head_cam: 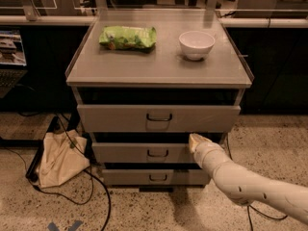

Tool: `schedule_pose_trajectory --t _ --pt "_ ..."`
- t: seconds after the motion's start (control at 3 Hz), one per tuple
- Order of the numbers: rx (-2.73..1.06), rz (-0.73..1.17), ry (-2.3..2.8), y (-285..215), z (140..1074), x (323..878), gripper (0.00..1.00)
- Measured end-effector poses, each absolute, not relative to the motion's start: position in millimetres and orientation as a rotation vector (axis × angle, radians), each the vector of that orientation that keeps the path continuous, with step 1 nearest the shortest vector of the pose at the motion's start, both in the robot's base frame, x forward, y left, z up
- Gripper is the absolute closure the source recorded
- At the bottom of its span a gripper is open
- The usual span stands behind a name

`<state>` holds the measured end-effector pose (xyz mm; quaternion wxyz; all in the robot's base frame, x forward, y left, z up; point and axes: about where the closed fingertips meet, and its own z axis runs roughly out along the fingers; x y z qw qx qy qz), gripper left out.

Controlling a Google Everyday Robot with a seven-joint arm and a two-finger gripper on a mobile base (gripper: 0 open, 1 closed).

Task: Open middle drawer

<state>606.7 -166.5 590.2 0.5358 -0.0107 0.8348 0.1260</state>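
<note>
Reaching in from the lower right on a pale jointed arm [250,186], gripper [195,140] tip-first against the cabinet, at the top edge of the middle drawer [130,153] and toward that panel's right end. Cannot tell how wide the gripper stands or whether it has hold of anything; looks to be touching or just over the panel's upper lip, with the dark gap above the panel right behind it. Carrying nothing that can be made out. Lying to the gripper's left and slightly lower, near but clearly apart: the small dark handle [158,153] at the panel's centre. Running level, left to right, as to the panel's long axis, so pulling would have to go straight out toward the viewer, square to that axis. Judging from the off-centre spot, hooking the lip there risks dragging the tray askew; shifting left to the handle would likely pull more evenly. Seeming shut or nearly so, though hard to be sure. Below the gripper and a little left, the shorter bottom drawer [125,177]; just above it, the taller top drawer [110,118]. Farther up and back, on the cabinet top [159,66], a white bowl [196,44] almost straight above the gripper and a green snack bag [128,36] up to the left. Well off to the left on the floor, a cloth bag [60,160] among dark cables [96,196].
</note>
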Motion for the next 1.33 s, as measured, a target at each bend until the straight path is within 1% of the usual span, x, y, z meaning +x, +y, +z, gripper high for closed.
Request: schedule_pose_trajectory --t 0.67,1.0,1.33 --pt "0.083 0.249 2.044 -184 534 629 1.0" --pt "0.118 0.219 2.046 -193 515 646 1.0" --pt "0.122 0.216 2.046 -194 513 648 1.0"
